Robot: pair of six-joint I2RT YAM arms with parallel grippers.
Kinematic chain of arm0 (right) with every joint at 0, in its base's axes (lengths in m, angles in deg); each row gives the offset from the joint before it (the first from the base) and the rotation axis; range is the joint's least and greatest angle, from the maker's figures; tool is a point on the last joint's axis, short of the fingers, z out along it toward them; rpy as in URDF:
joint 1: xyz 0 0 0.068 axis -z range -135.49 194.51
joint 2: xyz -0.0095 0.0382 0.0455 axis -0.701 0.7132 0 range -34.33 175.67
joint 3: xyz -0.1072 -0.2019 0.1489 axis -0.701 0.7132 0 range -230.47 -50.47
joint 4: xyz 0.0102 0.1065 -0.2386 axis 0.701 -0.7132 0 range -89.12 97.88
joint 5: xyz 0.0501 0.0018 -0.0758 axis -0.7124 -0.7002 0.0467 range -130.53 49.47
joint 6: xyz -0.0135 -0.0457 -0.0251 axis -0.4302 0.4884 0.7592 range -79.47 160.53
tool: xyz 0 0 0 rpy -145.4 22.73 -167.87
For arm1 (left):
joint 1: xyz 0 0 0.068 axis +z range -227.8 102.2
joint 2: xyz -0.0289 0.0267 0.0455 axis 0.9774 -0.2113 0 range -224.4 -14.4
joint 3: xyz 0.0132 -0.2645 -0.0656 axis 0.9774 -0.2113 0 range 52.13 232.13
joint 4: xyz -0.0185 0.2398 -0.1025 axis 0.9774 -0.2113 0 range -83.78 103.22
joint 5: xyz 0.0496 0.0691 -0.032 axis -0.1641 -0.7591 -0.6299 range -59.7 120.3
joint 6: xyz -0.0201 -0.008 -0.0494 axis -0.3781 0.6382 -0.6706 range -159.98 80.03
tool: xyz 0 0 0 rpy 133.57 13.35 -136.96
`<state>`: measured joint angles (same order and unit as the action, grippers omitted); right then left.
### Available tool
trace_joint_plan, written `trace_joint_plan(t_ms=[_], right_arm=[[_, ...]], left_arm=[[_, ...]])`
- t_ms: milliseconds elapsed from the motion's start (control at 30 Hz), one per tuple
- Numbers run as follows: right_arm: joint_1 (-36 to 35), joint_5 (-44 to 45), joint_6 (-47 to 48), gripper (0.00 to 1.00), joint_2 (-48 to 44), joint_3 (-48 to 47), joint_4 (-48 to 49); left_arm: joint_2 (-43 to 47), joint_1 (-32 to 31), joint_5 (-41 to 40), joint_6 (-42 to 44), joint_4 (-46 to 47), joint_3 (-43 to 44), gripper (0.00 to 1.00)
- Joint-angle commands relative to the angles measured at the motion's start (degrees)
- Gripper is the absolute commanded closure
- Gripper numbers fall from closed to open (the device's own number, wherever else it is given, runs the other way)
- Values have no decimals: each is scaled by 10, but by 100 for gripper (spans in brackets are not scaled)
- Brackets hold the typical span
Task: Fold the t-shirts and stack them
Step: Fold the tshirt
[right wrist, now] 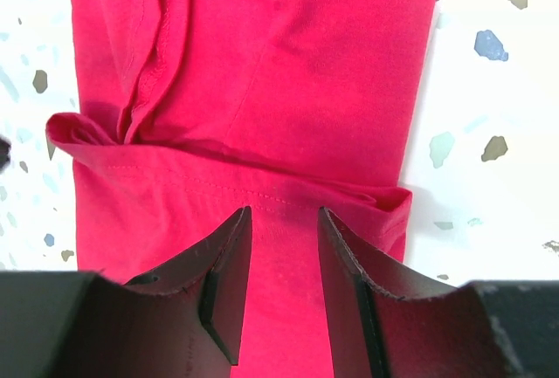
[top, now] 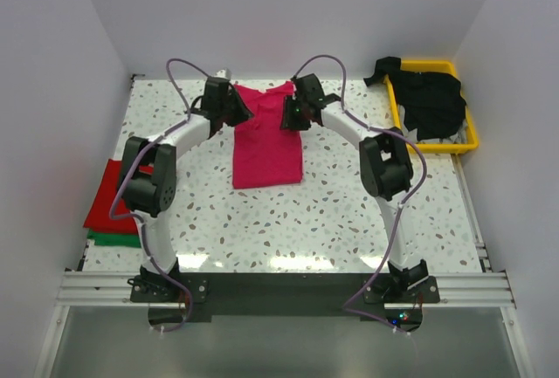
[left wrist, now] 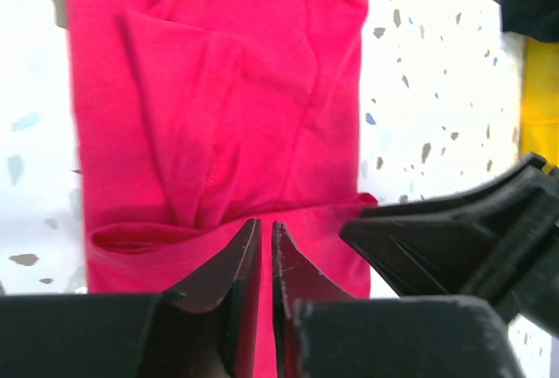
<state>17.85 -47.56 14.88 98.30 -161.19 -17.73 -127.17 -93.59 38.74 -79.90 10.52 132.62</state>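
Shows one magenta-pink t-shirt point(top: 266, 138) folded mid-table, one red t-shirt point(top: 109, 190) on one green t-shirt point(top: 113, 239) far left, black t-shirts point(top: 432, 103) in one yellow tray point(top: 434, 145); left gripper point(left wrist: 266, 225) barely parted, right gripper point(right wrist: 284, 214) half-open, both empty.

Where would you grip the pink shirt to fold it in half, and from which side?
Probably at the two corners of the far short end of the pink shirt, from above, near where the left gripper and right gripper hover. It lies flat as a long narrow strip, so carrying that end to the near end halves it.
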Motion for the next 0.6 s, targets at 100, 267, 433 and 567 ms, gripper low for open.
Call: trace_joint_plan(t_ms=[100, 267, 433, 567], right_arm=[[1, -6, 4, 60, -60, 18, 20], [1, -6, 8, 60, -68, 31, 21], [2, -6, 8, 60, -64, 43, 25], [1, -4, 6, 60, -60, 44, 27]], left_arm=[[-34, 6, -42, -9, -40, 46, 92], [-20, 6, -33, -17, -19, 6, 95], [5, 4, -27, -16, -11, -22, 95], [8, 3, -33, -14, -16, -37, 98]])
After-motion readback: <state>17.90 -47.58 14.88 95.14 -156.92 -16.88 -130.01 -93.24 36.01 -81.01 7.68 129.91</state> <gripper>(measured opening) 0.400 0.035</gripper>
